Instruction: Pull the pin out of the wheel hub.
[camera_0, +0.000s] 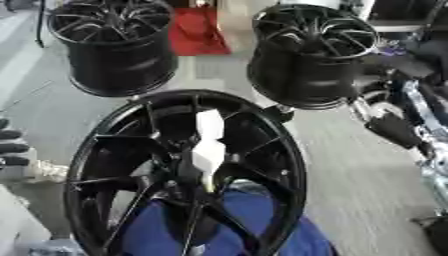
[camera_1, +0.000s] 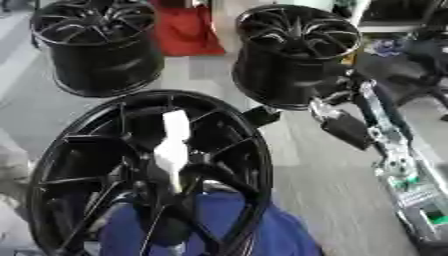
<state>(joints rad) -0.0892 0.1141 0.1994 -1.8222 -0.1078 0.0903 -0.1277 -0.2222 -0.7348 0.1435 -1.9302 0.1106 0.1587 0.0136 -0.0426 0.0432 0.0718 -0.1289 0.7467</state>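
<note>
A large black wheel hub stands tilted in front of me, its spokes meeting at the centre. A white pin sticks out of that centre, pointing up and towards me. My right arm comes in from the right, and my right hand is by the back right wheel, clear of the hub's rim and apart from the pin. At the left edge of the left eye view, just outside the rim, is a sliver of my left hand. Neither hand touches the pin.
Two more black wheels stand behind, one at the back left and one at the back right. A red object lies between them. Blue cloth shows through the hub's lower spokes. Metal equipment runs along the right side.
</note>
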